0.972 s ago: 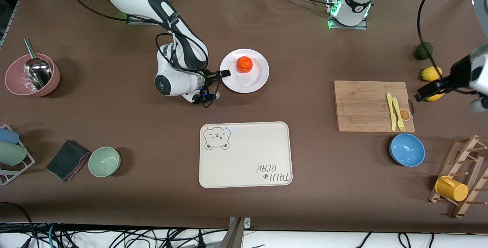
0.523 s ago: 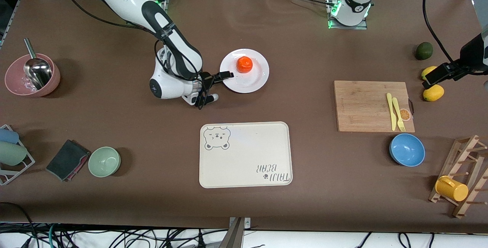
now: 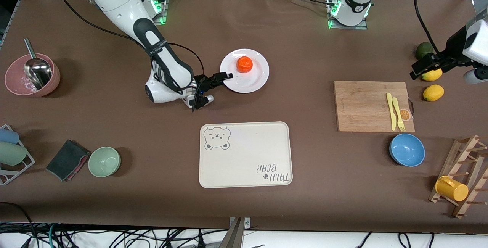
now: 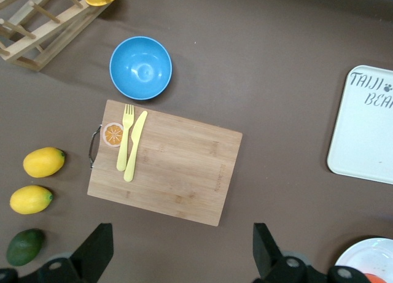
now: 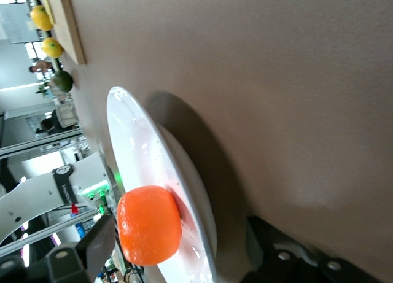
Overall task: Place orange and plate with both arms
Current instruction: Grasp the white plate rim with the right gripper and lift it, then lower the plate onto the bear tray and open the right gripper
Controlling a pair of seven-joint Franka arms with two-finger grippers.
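The orange sits on the white plate, on the part of it farther from the front camera. My right gripper is low at the plate's rim on the right arm's side, open. In the right wrist view its fingers stand either side of that rim, with the plate and orange close ahead and nothing gripped. My left gripper hangs open and empty over a lemon at the left arm's end. In the left wrist view, only table shows between the left gripper's fingers.
A cream bear tray lies nearer the front camera than the plate. A cutting board carries a yellow knife and fork. A second lemon, a green fruit, a blue bowl and a wooden rack crowd the left arm's end.
The right arm has swung its wrist back while its fingers stay at the plate's rim, slightly narrower. The left gripper has moved from beside the board's corner to over the lemon.
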